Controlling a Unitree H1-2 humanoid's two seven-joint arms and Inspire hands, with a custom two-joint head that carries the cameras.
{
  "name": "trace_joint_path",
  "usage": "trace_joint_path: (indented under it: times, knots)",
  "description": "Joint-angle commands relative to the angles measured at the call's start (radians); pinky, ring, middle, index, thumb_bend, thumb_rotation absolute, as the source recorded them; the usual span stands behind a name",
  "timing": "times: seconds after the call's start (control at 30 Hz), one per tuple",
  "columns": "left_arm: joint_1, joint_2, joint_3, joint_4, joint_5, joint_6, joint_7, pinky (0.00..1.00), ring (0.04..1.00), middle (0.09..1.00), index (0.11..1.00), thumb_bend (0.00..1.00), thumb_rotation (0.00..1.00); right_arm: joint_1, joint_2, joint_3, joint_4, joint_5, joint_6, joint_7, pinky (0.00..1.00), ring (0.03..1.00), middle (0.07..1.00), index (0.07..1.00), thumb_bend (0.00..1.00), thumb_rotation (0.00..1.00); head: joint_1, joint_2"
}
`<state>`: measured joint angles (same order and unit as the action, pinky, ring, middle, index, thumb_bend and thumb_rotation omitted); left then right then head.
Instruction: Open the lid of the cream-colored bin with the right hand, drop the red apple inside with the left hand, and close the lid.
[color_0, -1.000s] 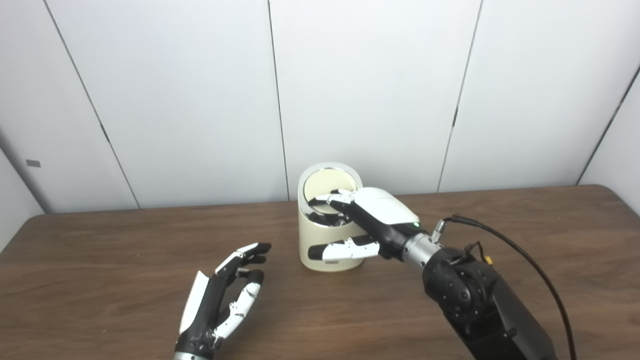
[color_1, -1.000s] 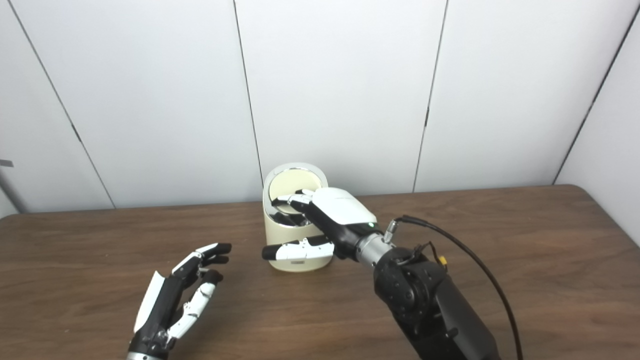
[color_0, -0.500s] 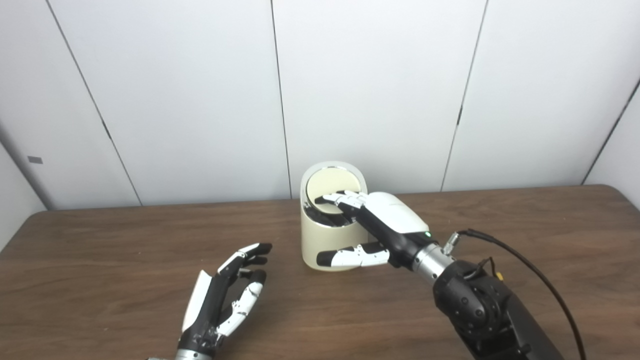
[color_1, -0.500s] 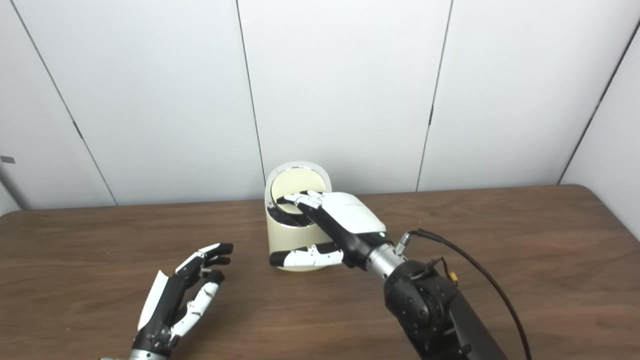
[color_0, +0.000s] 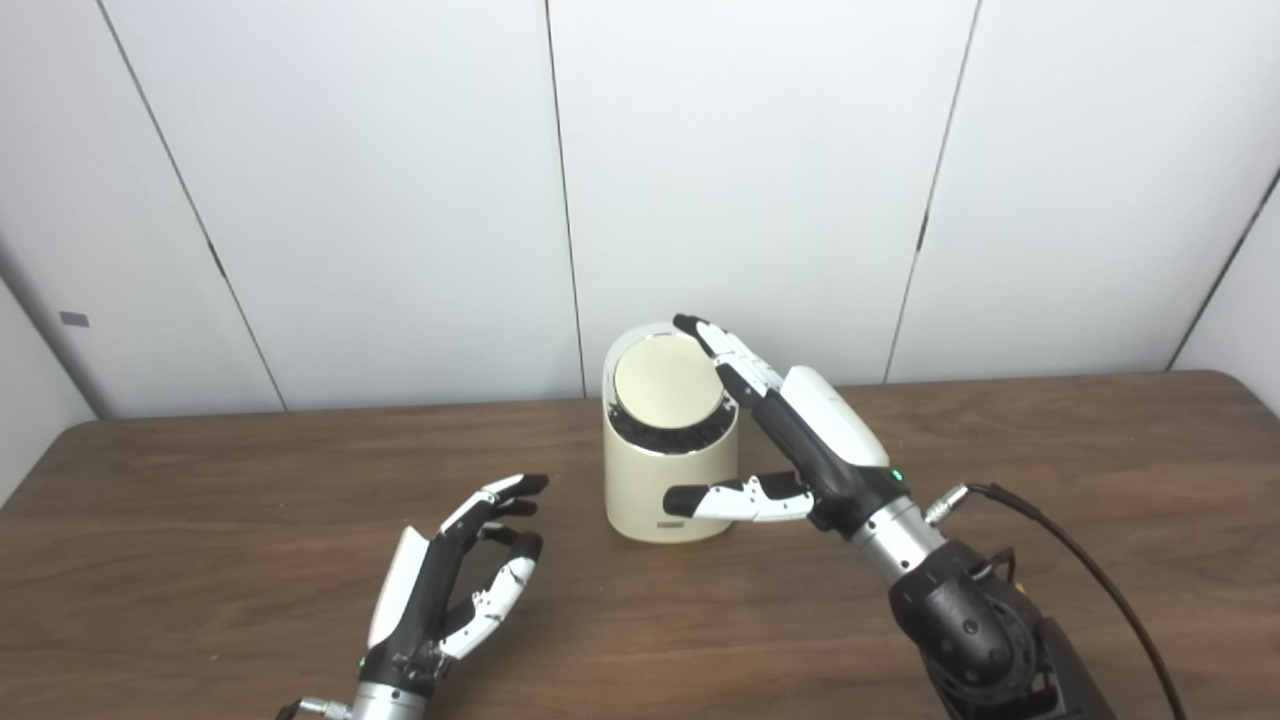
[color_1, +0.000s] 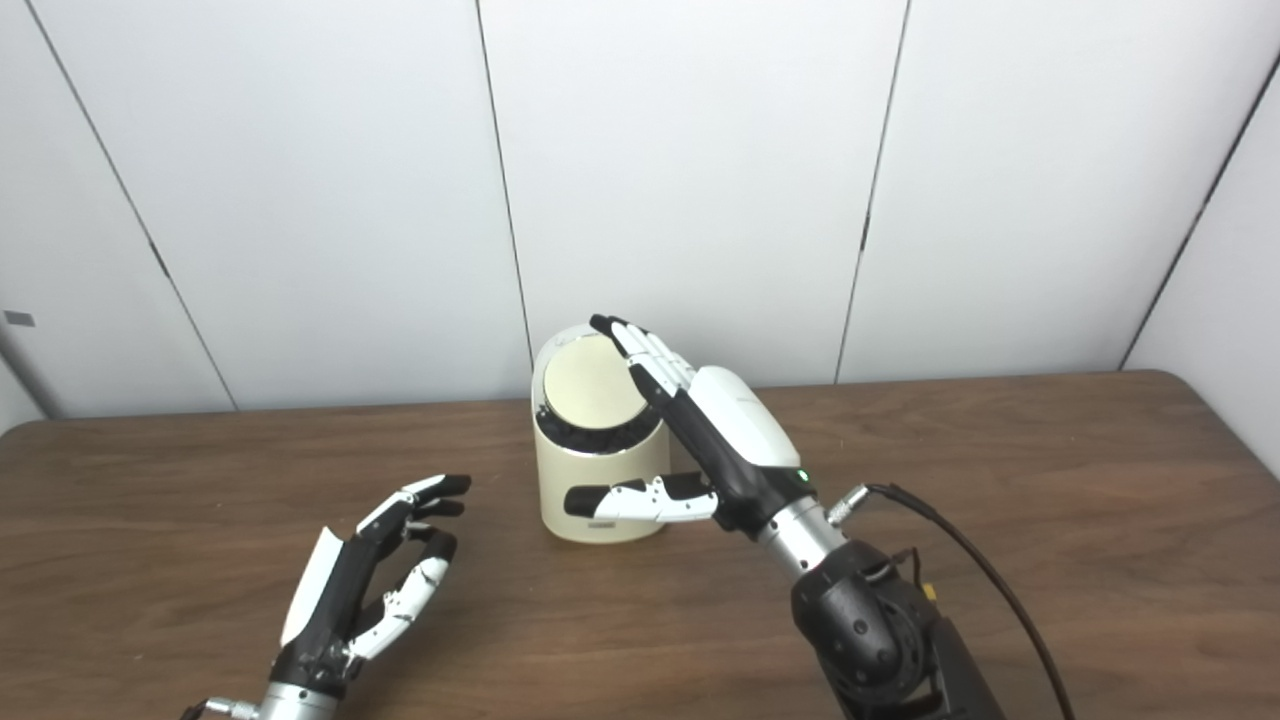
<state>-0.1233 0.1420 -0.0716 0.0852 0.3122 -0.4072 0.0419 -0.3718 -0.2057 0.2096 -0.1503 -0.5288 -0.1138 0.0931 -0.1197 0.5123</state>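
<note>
The cream-colored bin (color_0: 640, 495) stands upright at the middle of the table, its round lid (color_0: 665, 385) tilted toward me, with a dark gap between its front edge and the chrome rim. My right hand (color_0: 815, 440) is open and empty, fingers stretched up along the bin's right rim, thumb pointing left across the bin's front. My left hand (color_0: 450, 580) is open and empty, palm turned right, low over the table to the bin's front left. No red apple shows in either view.
The brown wooden table (color_0: 200, 500) runs across the view, with white wall panels (color_0: 350, 200) close behind the bin. A black cable (color_0: 1080, 545) loops from my right wrist over the table's right side.
My right hand's fingers were pressing the lid down into the bin; they have lifted up and right, and the lid still has a dark gap below its front edge. The left hand stayed in place.
</note>
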Motion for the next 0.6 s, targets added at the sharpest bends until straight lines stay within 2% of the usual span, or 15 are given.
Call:
trace_joint_path:
  times: [0.0,0.13,0.2,0.3,0.33,0.37,0.4,0.47,0.53,0.57]
  knots:
    - [-0.009,0.006,0.003,0.017,0.005,-0.039,0.020,0.63,0.757,0.810,0.809,0.39,0.69,-0.012,-0.003,-0.027,0.016,0.005,-0.101,-0.084,1.00,1.000,1.000,1.000,0.78,0.79,-0.001,-0.001]
    - [-0.011,0.003,0.005,0.026,0.002,-0.046,0.023,0.64,0.757,0.810,0.809,0.39,0.69,0.020,-0.002,-0.067,0.069,0.005,-0.203,-0.173,1.00,1.000,1.000,1.000,0.81,0.81,-0.001,-0.005]
    - [-0.011,0.001,0.006,0.023,-0.004,-0.035,0.019,0.64,0.764,0.814,0.810,0.40,0.70,0.049,0.010,-0.096,0.086,-0.027,-0.240,-0.252,1.00,1.000,1.000,1.000,0.81,0.82,0.001,-0.006]
    - [-0.012,0.000,0.009,0.020,-0.007,-0.028,0.019,0.65,0.772,0.815,0.814,0.41,0.72,0.098,0.029,-0.129,0.116,-0.028,-0.291,-0.331,0.97,1.000,1.000,1.000,0.79,0.84,0.000,-0.007]
    - [-0.013,-0.001,0.012,0.022,-0.007,-0.027,0.022,0.67,0.778,0.815,0.815,0.40,0.73,0.123,0.038,-0.142,0.139,-0.012,-0.313,-0.358,0.96,1.000,1.000,1.000,0.72,0.86,0.001,-0.008]
    - [-0.014,-0.002,0.014,0.023,-0.007,-0.027,0.024,0.67,0.779,0.814,0.814,0.39,0.73,0.139,0.043,-0.150,0.155,-0.001,-0.330,-0.378,0.94,0.993,1.000,1.000,0.60,0.88,0.001,-0.009]
    - [-0.015,-0.003,0.017,0.024,0.005,-0.030,0.032,0.68,0.780,0.814,0.814,0.39,0.73,0.160,0.043,-0.151,0.183,0.017,-0.345,-0.411,0.93,0.991,1.000,1.000,0.56,0.89,0.001,-0.009]
    - [-0.015,-0.005,0.021,0.023,0.026,-0.032,0.047,0.66,0.767,0.800,0.807,0.35,0.68,0.186,0.037,-0.140,0.216,0.037,-0.355,-0.463,0.89,0.948,0.956,0.938,0.38,0.90,0.000,-0.009]
    - [-0.016,-0.005,0.024,0.027,0.048,-0.040,0.069,0.66,0.758,0.792,0.800,0.33,0.65,0.218,0.049,-0.144,0.217,0.053,-0.356,-0.477,0.87,0.929,0.934,0.907,0.32,0.89,-0.002,-0.007]
    - [-0.016,-0.006,0.026,0.028,0.055,-0.042,0.077,0.64,0.747,0.781,0.791,0.31,0.62,0.235,0.056,-0.145,0.208,0.067,-0.356,-0.474,0.85,0.907,0.911,0.883,0.29,0.85,-0.002,-0.007]
